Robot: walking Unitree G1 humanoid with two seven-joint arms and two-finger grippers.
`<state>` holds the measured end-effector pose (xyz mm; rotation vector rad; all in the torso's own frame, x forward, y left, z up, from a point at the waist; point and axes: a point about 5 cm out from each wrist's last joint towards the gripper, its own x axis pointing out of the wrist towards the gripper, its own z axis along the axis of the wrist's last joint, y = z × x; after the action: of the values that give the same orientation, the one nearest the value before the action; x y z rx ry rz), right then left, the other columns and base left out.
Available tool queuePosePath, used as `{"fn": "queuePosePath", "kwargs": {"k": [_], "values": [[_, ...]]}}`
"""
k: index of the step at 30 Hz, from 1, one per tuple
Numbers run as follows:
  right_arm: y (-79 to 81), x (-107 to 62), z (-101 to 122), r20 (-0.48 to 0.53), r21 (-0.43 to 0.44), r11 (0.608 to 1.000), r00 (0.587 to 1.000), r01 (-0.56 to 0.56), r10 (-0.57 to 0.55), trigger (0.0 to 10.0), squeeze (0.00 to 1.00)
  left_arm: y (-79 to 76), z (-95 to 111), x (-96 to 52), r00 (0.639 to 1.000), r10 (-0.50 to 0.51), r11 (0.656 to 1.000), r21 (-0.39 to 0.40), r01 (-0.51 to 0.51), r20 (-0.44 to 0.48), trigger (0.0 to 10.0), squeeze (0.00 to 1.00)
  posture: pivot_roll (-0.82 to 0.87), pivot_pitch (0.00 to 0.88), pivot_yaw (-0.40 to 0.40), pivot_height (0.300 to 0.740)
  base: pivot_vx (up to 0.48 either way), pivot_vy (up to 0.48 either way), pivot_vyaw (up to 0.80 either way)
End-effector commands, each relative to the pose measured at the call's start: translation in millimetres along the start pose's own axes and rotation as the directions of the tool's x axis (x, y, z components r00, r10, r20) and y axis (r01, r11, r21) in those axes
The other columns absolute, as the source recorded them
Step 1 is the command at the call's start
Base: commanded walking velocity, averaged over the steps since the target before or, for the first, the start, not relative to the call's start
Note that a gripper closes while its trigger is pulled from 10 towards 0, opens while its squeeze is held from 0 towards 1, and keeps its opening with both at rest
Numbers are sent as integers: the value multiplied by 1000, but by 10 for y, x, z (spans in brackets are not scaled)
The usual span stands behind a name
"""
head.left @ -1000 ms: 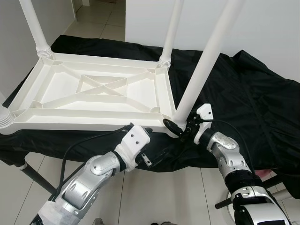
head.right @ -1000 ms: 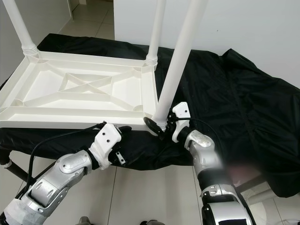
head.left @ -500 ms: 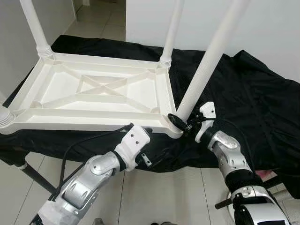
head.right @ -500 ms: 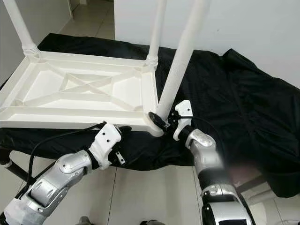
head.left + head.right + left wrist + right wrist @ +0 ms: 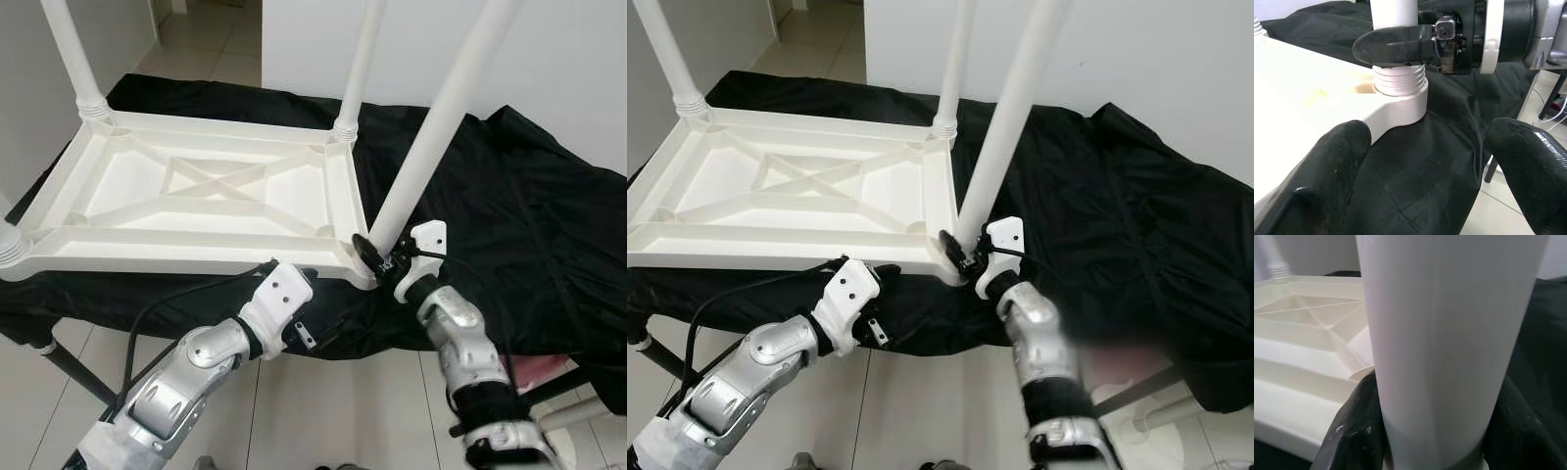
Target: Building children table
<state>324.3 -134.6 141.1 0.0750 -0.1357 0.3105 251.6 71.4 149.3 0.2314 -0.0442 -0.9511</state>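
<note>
Three white legs (image 5: 431, 137) run past the top edge; black cloth (image 5: 509, 206) hides the worktop; the left pincer (image 5: 306, 284) sits under the tabletop rim (image 5: 196, 262).

Tabletop (image 5: 206, 196): white, underside with moulded cross ribbing. Legs (image 5: 431, 127): white. Cloth (image 5: 509, 196): plain black. Gripper fingers (image 5: 1317, 181): glossy black. Arms (image 5: 186, 382): silver. Floor (image 5: 333, 411): pale tiles. Pink item (image 5: 549, 370) at 4 o'clock.
</note>
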Motion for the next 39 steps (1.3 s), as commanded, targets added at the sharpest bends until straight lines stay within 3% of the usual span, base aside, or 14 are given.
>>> {"fn": "queuePosePath", "kwargs": {"k": [1, 6, 11, 12, 13, 14, 24, 27, 28, 30, 33, 39], "values": [[-103, -75, -91, -53, 31, 991, 990, 130, -129, 10000, 0, -108, -29, -5, 993, -120, 993, -6, 120, -13, 10000, 0, 23, 93, -85, 740, 0, 0, 0], [116, -150, -179, -79, 68, 920, 921, 387, -381, 10000, 0, -121, -36, 3, 992, -122, 992, -9, 122, -13, 10000, 0, 23, 93, -92, 740, 0, 0, 0], [308, -145, -204, -96, 103, 934, 938, 341, -332, 10000, 0, -132, -33, 3, 993, -120, 993, -15, 120, -9, 10000, 0, 28, 91, -101, 740, 0, 0, 0], [322, -146, -162, -70, 158, 943, 956, 294, -287, 10000, 341, -137, -33, 4, 993, -120, 993, -16, 120, -9, 10000, 0, 28, 91, -101, 740, 0, 0, 0], [322, -146, -162, -70, 158, 943, 956, 294, -287, 10000, 341, -137, -33, 4, 993, -120, 993, -16, 120, -9, 10000, 0, 28, 91, -101, 740, 0, 0, 0], [320, -151, -119, -47, 183, 944, 961, 276, -272, 10000, 1000, -138, -33, 4, 993, -120, 993, -16, 120, -9, 10000, 0, 28, 91, -101, 740, 0, 0, 0], [292, -205, 21, 22, 191, 960, 976, 207, -215, 10000, 1000, -152, -36, 8, 992, -124, 992, -15, 124, -9, 10000, 0, 25, 84, -107, 740, 0, 0, 0], [200, -233, 26, 30, 154, 977, 988, 146, -152, 10000, 1000, -158, -40, 11, 992, -126, 992, -16, 126, -10, 10000, 0, 23, 80, -107, 740, 0, 0, 0], [141, -230, 21, 30, 129, 988, 995, 88, -93, 10000, 0, -162, -43, 14, 992, -129, 992, -15, 129, -10, 10000, 0, 21, 77, -107, 740, 0, 0, 0], [80, -216, 17, 26, 102, 995, 1000, -3, 1, 10000, 0, -166, -45, 20, 991, -133, 991, -14, 132, -10, 10000, 0, 20, 72, -105, 740, 0, 0, 0], [74, -207, 16, 24, 96, 995, 999, -34, 31, 10000, 0, -165, -46, 23, 991, -133, 991, -14, 133, -10, 10000, 0, 20, 71, -105, 740, 0, 0, 0], [-8, -104, 18, -3, -11, 976, 976, -217, 217, 10000, 0, -161, -39, 48, 991, -137, 991, -8, 137, -6, 10000, 0, 19, 61, -103, 740, 0, 0, 0]]}}
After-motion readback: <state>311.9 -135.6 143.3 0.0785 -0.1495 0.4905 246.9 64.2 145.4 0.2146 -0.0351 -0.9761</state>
